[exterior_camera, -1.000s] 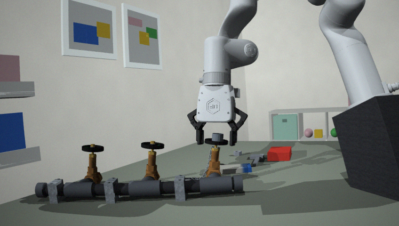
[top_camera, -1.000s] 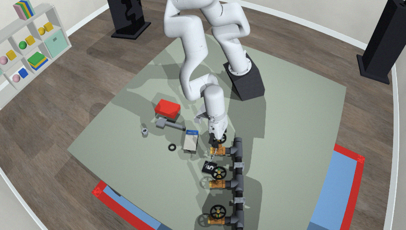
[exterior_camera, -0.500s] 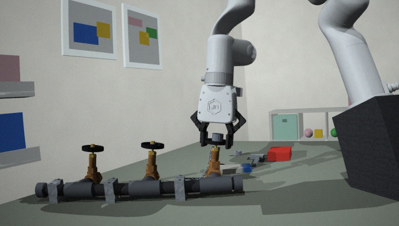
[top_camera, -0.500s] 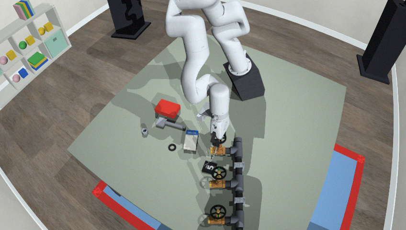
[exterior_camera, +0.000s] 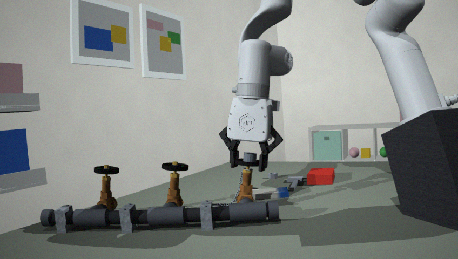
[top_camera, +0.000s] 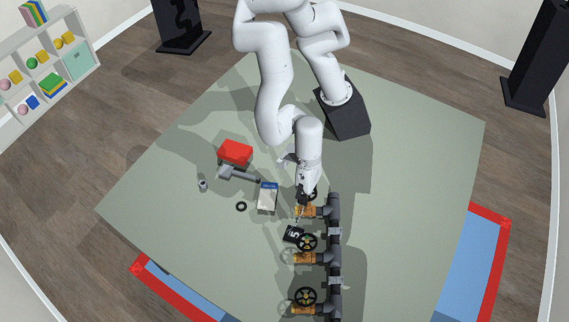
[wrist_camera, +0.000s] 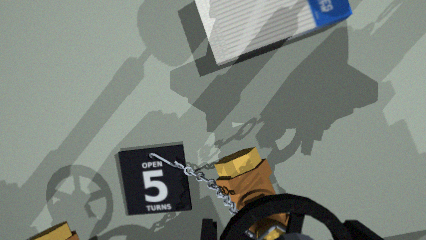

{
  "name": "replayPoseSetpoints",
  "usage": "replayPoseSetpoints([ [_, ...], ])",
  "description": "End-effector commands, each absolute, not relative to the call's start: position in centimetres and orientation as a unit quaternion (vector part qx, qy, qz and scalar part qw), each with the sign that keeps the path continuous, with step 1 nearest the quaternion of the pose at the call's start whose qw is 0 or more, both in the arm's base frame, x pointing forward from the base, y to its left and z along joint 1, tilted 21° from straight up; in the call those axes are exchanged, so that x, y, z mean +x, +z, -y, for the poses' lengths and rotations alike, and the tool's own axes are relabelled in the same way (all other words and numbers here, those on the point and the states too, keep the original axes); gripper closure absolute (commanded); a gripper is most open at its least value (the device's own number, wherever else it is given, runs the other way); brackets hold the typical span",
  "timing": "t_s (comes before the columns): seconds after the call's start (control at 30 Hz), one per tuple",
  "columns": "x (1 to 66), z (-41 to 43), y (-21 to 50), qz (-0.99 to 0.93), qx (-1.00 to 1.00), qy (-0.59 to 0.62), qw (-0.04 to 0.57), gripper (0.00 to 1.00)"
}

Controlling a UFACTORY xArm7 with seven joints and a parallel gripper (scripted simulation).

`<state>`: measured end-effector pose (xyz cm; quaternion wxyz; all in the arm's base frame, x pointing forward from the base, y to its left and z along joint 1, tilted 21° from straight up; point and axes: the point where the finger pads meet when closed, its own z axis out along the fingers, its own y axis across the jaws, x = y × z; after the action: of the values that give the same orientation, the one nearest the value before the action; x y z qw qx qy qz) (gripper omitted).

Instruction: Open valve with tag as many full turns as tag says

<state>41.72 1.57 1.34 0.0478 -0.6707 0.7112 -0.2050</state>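
Observation:
Three brass valves with black handwheels stand on a dark pipe (exterior_camera: 160,215). The valve nearest the arm's base (top_camera: 305,209) has a chain to a black tag (wrist_camera: 154,179) reading "OPEN 5 TURNS"; the tag also shows in the top view (top_camera: 293,234). My gripper (exterior_camera: 247,163) points straight down and is shut on this valve's handwheel (exterior_camera: 247,162), one finger at each side of the rim. The wheel fills the bottom of the wrist view (wrist_camera: 285,220). The middle valve (top_camera: 305,244) and the far valve (top_camera: 305,299) stand free.
A white and blue box (top_camera: 268,196), a black ring (top_camera: 240,205), a grey nut (top_camera: 204,185), a grey T-shaped tool (top_camera: 236,173) and a red block (top_camera: 234,151) lie left of the pipe. The arm's dark base (top_camera: 346,111) stands behind.

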Motion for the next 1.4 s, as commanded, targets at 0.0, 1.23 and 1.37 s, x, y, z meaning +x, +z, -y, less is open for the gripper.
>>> replayPoseSetpoints([
  [0.0, 41.79, -1.67, 1.42, -0.711, -0.671, -0.206, 0.05, 1.0],
  [1.23, 41.79, -1.67, 1.42, -0.39, -0.896, -0.211, -0.034, 1.0],
  [1.37, 41.79, -1.67, 1.42, -0.311, -0.926, -0.205, -0.053, 1.0],
])
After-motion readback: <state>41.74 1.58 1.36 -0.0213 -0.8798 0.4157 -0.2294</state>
